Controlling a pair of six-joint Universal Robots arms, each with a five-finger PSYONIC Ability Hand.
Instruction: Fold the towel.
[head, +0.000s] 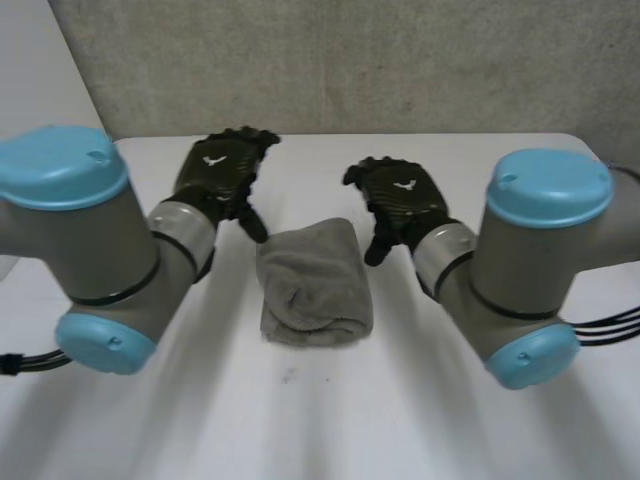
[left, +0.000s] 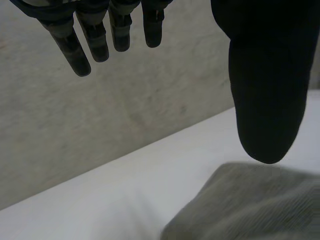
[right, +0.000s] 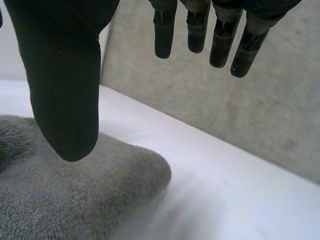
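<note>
A grey towel (head: 313, 280) is seen folded into a thick, compact bundle near the middle of the white tabletop (head: 300, 420). Its near end is rounded where the layers are turned over, and its far end lies flatter.

The left robot hand (head: 218, 170) is held just beyond the towel's far left corner, with the thumb pointed down toward that corner. In the left wrist view its fingers (left: 80, 50) are seen straight and slightly spread. Its thumb (left: 267, 90) is set well apart from them, and nothing is held between them, so the hand is wide. The thumb tip is seen close over the edge of the towel (left: 250, 205). Whether it touches the cloth cannot be told.

The right robot hand (head: 400, 200) is held just beside the towel's far right corner. In the right wrist view its fingers (right: 220, 35) are likewise straight and parted from the thumb (right: 65, 75), with nothing grasped, so this hand is wide too. The thumb is seen in front of the towel (right: 65, 200). Contact cannot be told here either.

The towel lies between the two hands and rests flat on the tabletop. A rough grey wall (head: 350, 60) is seen behind the tabletop's far edge.
</note>
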